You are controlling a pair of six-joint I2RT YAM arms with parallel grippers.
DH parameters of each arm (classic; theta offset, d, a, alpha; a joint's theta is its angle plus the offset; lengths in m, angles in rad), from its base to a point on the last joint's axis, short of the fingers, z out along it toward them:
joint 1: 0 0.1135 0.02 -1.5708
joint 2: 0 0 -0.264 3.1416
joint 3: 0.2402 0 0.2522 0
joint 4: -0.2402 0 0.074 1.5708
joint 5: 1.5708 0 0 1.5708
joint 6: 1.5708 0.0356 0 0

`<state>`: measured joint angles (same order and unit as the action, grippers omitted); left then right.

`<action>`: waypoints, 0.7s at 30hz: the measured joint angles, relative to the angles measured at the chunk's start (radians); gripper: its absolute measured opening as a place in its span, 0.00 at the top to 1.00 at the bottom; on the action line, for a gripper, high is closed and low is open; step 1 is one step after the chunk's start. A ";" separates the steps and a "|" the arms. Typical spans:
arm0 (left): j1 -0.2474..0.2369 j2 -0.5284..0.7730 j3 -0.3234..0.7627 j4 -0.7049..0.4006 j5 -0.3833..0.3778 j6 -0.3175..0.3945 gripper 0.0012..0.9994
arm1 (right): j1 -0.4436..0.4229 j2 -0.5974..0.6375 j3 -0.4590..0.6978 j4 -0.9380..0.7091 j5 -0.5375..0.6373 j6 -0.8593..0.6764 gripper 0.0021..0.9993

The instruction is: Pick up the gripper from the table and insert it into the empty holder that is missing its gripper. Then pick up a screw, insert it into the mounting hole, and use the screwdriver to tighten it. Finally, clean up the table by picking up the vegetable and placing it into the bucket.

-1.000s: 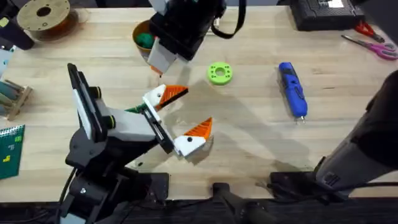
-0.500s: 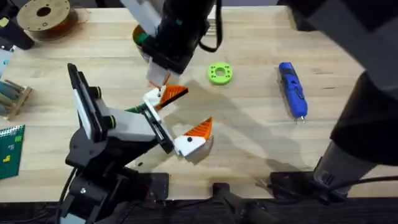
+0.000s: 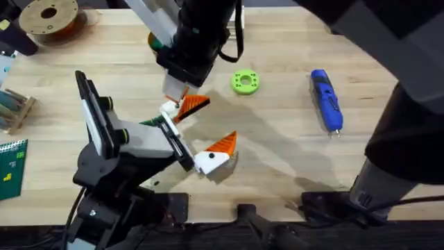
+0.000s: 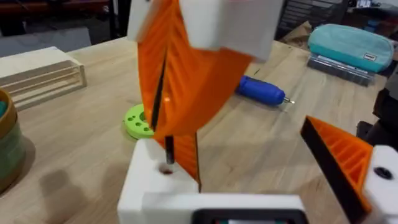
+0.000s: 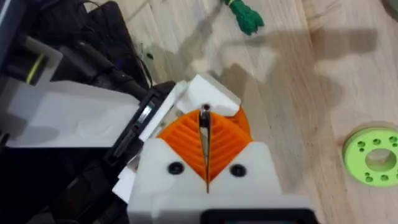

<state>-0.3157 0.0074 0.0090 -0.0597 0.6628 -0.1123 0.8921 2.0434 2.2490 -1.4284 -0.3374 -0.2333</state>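
My left gripper (image 3: 211,123) stands open and wide. Its far white finger is the holder (image 3: 168,110), with the orange gripper wedge (image 3: 194,104) seated on it. My right gripper (image 3: 175,92) reaches across from the far side and hangs right over that holder (image 5: 208,93). Its orange pads are shut on a thin dark screw (image 5: 204,121). The screw (image 4: 168,148) points down just above the mounting hole in the white base (image 4: 155,186). The blue screwdriver (image 3: 327,99) lies on the right. A green vegetable (image 5: 244,15) lies beyond the left gripper. The bucket (image 4: 7,149) is mostly hidden under the right arm.
A lime-green ring disc (image 3: 245,82) lies between the grippers and the screwdriver. A filament spool (image 3: 48,17) sits at the far left corner, a wooden rack (image 3: 14,107) at the left edge, and scissors (image 3: 415,48) at the far right.
My right arm has come down and toward the near left, bringing its shut gripper over the left gripper's far finger. The left arm has not moved.
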 joint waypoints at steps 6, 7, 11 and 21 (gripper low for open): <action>0.000 0.000 0.000 0.000 0.000 0.000 0.01 | 0.000 0.022 0.000 0.000 -0.007 -0.004 1.00; 0.000 0.000 0.000 0.000 0.000 0.000 0.01 | 0.000 0.029 0.000 0.000 -0.009 -0.006 1.00; 0.000 0.000 0.000 0.000 0.000 -0.005 0.01 | 0.000 0.053 0.000 0.000 -0.025 -0.008 1.00; 0.000 0.000 0.000 -0.001 0.000 -0.012 0.01 | -0.001 0.053 0.003 -0.002 -0.042 -0.008 0.44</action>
<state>-0.3157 0.0074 0.0090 -0.0605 0.6628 -0.1239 0.8909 2.0967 2.2525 -1.4303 -0.3799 -0.2413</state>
